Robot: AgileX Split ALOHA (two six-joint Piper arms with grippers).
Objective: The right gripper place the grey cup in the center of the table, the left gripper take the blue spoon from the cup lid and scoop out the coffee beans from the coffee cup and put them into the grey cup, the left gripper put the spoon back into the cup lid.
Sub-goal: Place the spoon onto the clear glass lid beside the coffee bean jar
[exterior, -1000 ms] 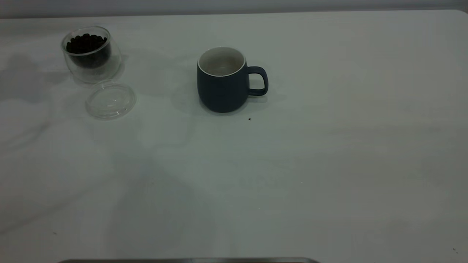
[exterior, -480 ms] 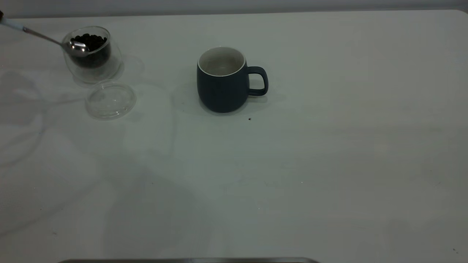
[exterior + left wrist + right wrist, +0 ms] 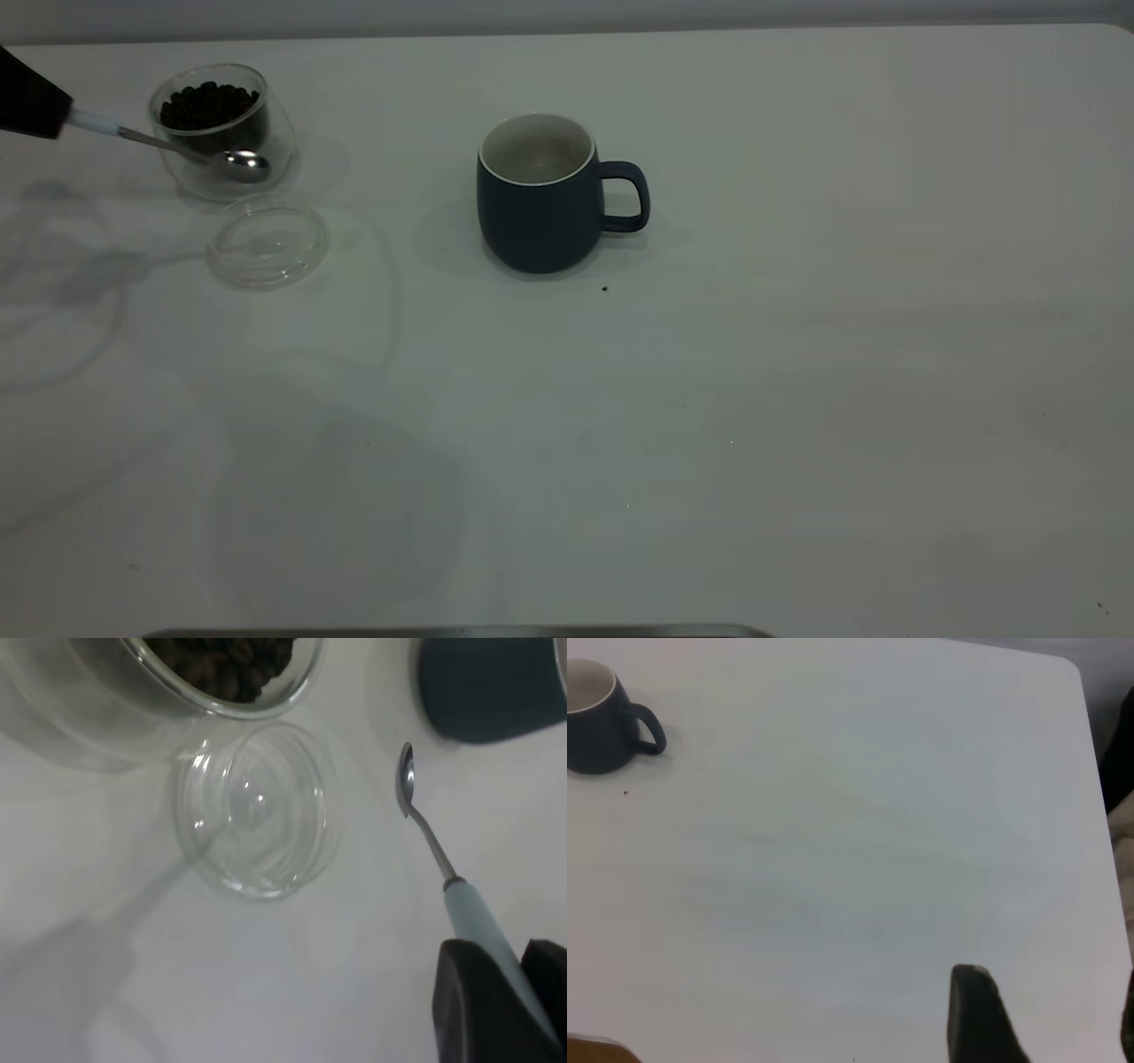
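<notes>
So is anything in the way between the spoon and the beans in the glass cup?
Yes, the cup's glass wall. The left hand holds the spoon low in front of the glass cup. The beans lie open, with the lid off on the table.

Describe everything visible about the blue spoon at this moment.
The blue spoon is a small teaspoon with a shiny metal bowl and neck and a pale blue handle. The left gripper clamps the handle's end, holding the spoon off the table, roughly level. In the exterior view its bowl shows in front of the coffee cup, above the cup lid. The bowl looks empty and touches nothing visible.
</notes>
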